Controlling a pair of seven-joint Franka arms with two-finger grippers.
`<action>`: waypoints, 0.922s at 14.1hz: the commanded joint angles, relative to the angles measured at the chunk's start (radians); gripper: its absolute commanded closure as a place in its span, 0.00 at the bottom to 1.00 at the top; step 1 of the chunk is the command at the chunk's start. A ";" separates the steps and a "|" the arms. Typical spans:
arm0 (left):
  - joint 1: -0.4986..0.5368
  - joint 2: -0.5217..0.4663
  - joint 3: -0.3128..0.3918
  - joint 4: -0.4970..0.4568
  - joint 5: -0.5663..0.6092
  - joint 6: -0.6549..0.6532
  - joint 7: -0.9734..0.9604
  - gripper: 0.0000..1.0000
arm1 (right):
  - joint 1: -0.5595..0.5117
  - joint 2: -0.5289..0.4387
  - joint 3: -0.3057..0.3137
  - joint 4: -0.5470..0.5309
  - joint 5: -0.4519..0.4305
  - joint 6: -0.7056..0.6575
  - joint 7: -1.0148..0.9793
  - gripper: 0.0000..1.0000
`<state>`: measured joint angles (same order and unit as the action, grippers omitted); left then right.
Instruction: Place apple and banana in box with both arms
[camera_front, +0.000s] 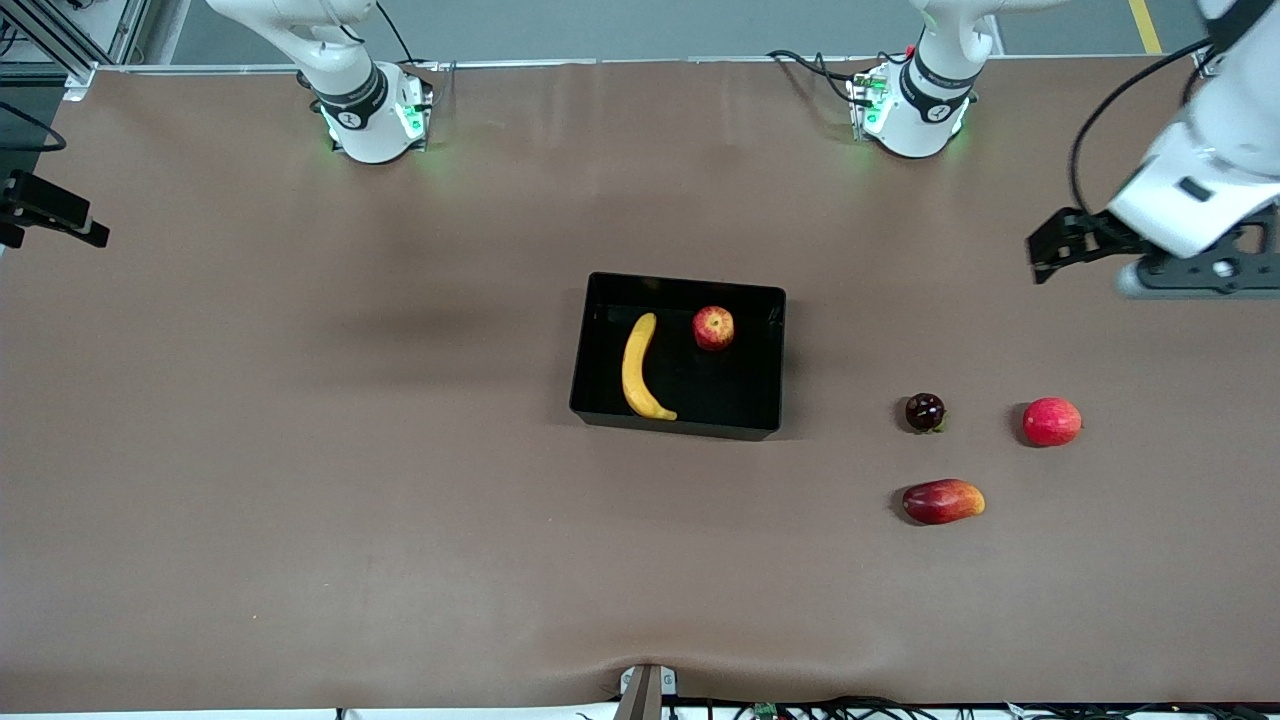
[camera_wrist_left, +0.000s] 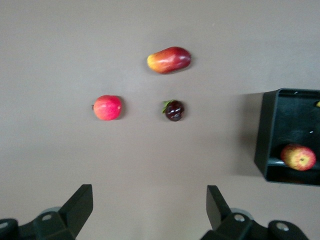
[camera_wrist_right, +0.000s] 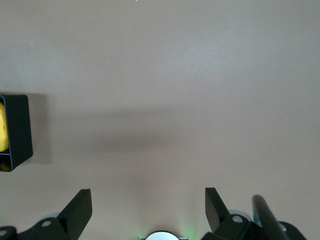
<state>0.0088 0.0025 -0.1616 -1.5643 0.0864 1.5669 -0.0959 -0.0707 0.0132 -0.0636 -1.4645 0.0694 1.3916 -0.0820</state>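
Fruit first: the apple (camera_front: 713, 328) and the banana (camera_front: 642, 368) both lie inside the box (camera_front: 680, 428), which sits at mid-table. On the front camera's clock, the apple sits at about two o'clock within the box, toward my left arm's end. The banana lies beside it toward my right arm's end, its long axis running roughly from twelve to six o'clock, the lower tip curling toward five. The two do not touch.

My left gripper (camera_front: 1045, 258) hangs over bare table near my left arm's end, fingers spread wide and holding nothing. From it, the box lies at about eight o'clock in the front camera. In my left wrist view the spread fingers (camera_wrist_left: 80, 205) frame open table, with the box corner and the apple (camera_wrist_left: 298, 157) off to one side.

My right gripper (camera_wrist_right: 148, 210) is also spread and empty. It is partly in the front camera's frame, at the far left edge. My right wrist view shows it over bare table, with just the box's end wall and a sliver of banana (camera_wrist_right: 3, 127) at the edge.

Three other fruits lie toward my left arm's end: a dark plum (camera_front: 925, 412), a pink-red round fruit (camera_front: 1051, 421) and a mango (camera_front: 943, 501). My left arm is the nearer one to them, but they are not my job.

I judge both placements done, with no further reach needed.
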 joint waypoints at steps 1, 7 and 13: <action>-0.026 -0.120 0.050 -0.138 -0.034 0.036 0.015 0.00 | -0.017 -0.001 0.011 0.001 0.000 -0.006 0.013 0.00; -0.036 -0.203 0.077 -0.194 -0.068 0.002 0.012 0.00 | -0.017 -0.001 0.011 0.001 0.000 -0.006 0.011 0.00; -0.104 -0.197 0.168 -0.126 -0.068 -0.022 0.085 0.00 | -0.012 -0.005 0.008 0.001 -0.002 -0.003 0.013 0.00</action>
<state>-0.0661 -0.1930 -0.0248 -1.7148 0.0375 1.5657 -0.0387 -0.0707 0.0133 -0.0638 -1.4645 0.0694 1.3916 -0.0819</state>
